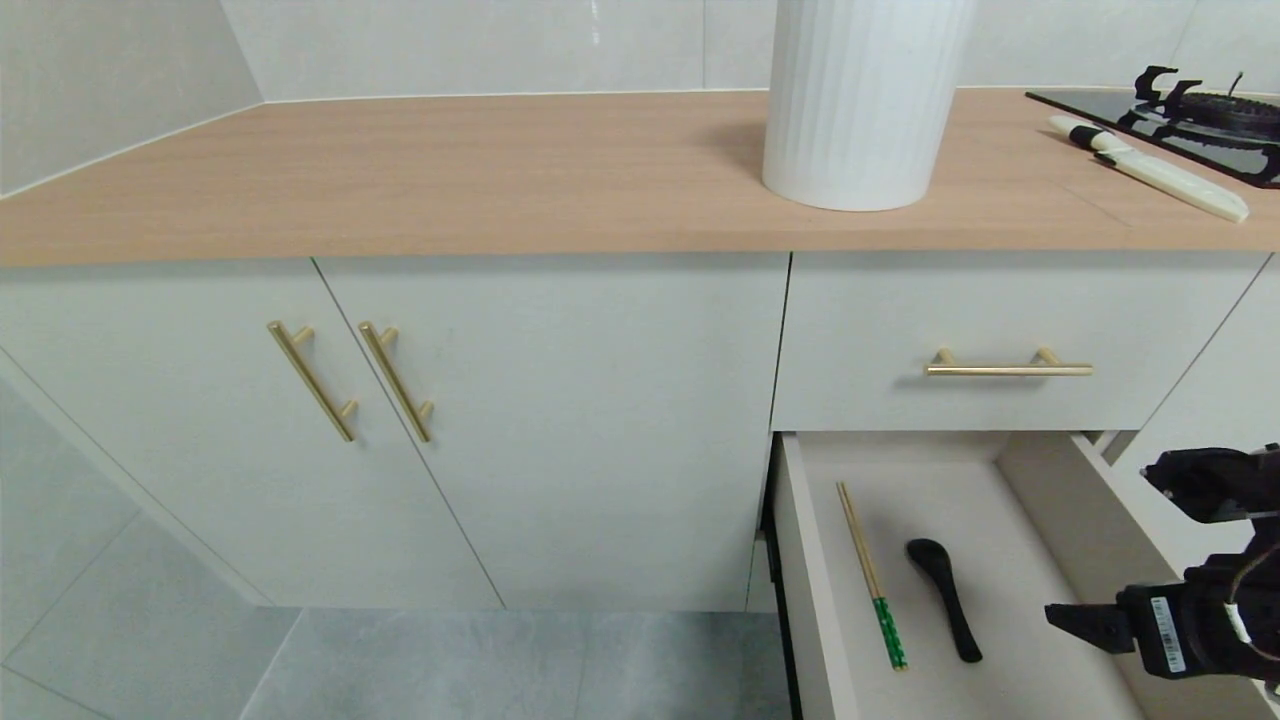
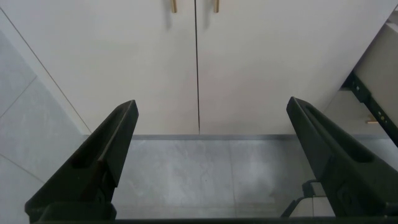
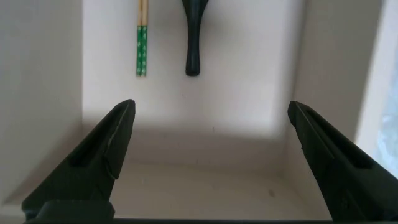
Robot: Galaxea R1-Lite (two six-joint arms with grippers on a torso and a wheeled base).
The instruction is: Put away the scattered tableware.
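Our right pincer (image 3: 211, 107) hangs wide open and empty above the open drawer (image 1: 812, 600), where the green-tipped chopsticks (image 1: 872, 580) and the black spoon (image 1: 945, 597) lie side by side on its bottom, near each other but apart. Our left pincer (image 2: 212, 104) is spread wide with nothing in it, facing the cupboard doors (image 2: 249, 62) above the tiled floor (image 2: 205, 168). On the tabletop (image 1: 500, 170) we see a white ribbed container (image 1: 860, 100) and a pale knife (image 1: 1150, 165).
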